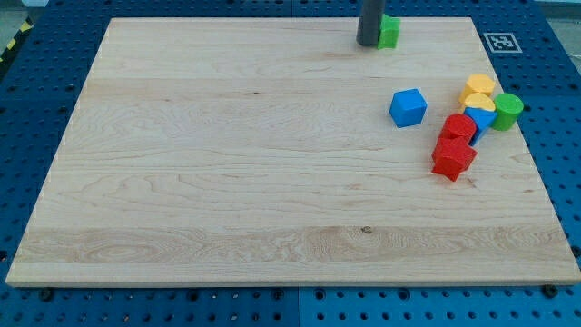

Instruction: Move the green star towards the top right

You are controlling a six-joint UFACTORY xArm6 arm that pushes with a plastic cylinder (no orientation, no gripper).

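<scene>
The green star point(389, 32) lies near the board's top edge, right of the middle, partly hidden by my rod. My tip point(368, 43) rests on the board right against the star's left side. The rod comes down from the view's top.
A blue cube point(408, 107) sits alone right of centre. A cluster stands at the right edge: two yellow blocks point(477, 89), a green cylinder point(507, 111), a blue block point(482, 118) and two red blocks point(454, 148). The wooden board point(227, 163) lies on a blue pegboard table; a marker tag point(500, 42) sits at top right.
</scene>
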